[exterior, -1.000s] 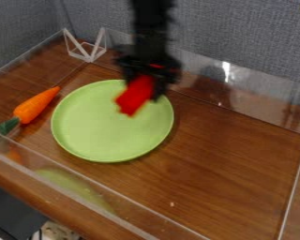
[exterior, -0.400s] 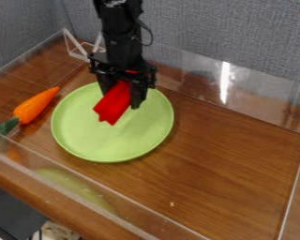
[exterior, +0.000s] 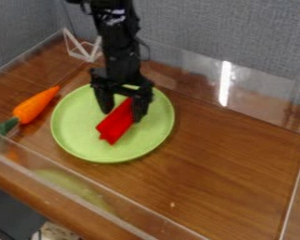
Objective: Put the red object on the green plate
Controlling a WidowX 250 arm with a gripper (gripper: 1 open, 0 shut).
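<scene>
The red object point(exterior: 115, 122) lies tilted on the green plate point(exterior: 75, 124), near the plate's middle. My gripper point(exterior: 123, 105) points straight down just above the red object's upper end. Its two dark fingers point(exterior: 100, 97) stand spread apart on either side of that end, so it is open, and the bar rests on the plate rather than hanging from them.
An orange carrot with a green top point(exterior: 37, 103) lies left of the plate. A white wire stand point(exterior: 80, 43) sits at the back left corner. Clear plastic walls point(exterior: 240, 82) ring the wooden table top, with bare wood to the right of the plate.
The gripper came down and to the left over the plate with the red object. Its fingers then spread apart and the red object now lies on the plate.
</scene>
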